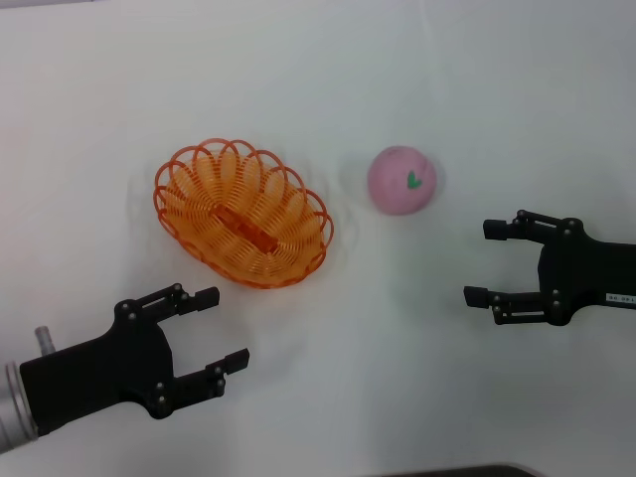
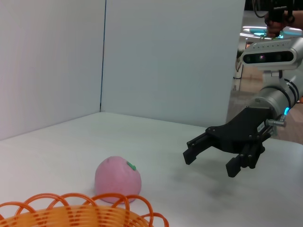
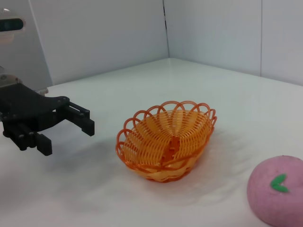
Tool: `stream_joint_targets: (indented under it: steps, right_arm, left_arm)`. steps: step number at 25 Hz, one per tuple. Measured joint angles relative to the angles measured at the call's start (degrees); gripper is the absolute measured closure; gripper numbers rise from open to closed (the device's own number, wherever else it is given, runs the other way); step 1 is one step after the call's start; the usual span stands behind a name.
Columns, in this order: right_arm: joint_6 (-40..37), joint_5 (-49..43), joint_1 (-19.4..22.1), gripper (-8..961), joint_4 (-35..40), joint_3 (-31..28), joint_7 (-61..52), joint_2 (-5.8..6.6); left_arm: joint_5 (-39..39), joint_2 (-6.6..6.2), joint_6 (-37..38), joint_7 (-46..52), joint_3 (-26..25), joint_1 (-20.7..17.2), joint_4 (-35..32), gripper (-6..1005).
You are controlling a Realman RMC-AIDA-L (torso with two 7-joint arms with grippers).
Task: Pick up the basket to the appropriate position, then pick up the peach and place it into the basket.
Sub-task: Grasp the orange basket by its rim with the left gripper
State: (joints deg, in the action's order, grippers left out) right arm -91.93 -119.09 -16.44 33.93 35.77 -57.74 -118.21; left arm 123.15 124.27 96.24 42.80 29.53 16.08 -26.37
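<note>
Black left claw (image 1: 215, 328), nearest item in the head view: low over the white bench (image 1: 397, 378), fingers spread wide, nothing between them, nothing touched. Also seen in the right wrist view (image 3: 66, 128), hovering just above the bench surface, faint shadow beneath.

Black right claw (image 1: 485, 262), slightly farther out on the opposite side: fingers spread, tips directed toward the middle of the bench, nothing held. Seen again in the left wrist view (image 2: 210, 163), raised clear of the bench, silver arm segment and blue indicator light behind it.

Orange basket (image 1: 241, 213): looped plastic wire, oval, shallow, scalloped rim. Standing upright on the bench just beyond the left claw's fingertips, apart from them, no contact. Nothing inside. Well apart from the right claw, across the bench from it. Full form shown in the right wrist view (image 3: 166, 139); only a stretch of rim visible in the left wrist view (image 2: 75, 210).

Pale pink peach (image 1: 402, 180): round, small green leaf mark on its upper face. Resting on the bench beyond the right claw's fingertips and a little to their inner side, near but not touching. Beside the basket, outside it, a strip of bare bench between the two. Farther from the left claw than the basket, on the far side of the rim in the left wrist view (image 2: 118, 180). Partly cropped in the right wrist view (image 3: 279, 191).

Pale wall panels (image 2: 165, 56) at the far edge of the bench.
</note>
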Motion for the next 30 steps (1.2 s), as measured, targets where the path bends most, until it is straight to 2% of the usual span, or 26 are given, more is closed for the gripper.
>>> stream_joint_targets:
  steps: [20,24,30]
  right_arm:
    - [-0.04,0.0,0.0,8,0.0,0.12,0.0,-0.1]
    - [-0.08,0.0,0.0,8,0.0,0.0,-0.14,-0.09]
    - [-0.1,0.0,0.0,8,0.08,0.22,-0.82,0.01]
  left_arm:
    - [-0.56,0.0,0.43,1.56,-0.56,0.03,-0.07,285]
    - [-1.73,-0.05,1.67,11.17,-0.94,0.46,-2.06,290]
    - [-1.58,-0.58,-0.1,39.83,-0.42,2.89,-8.95,296]
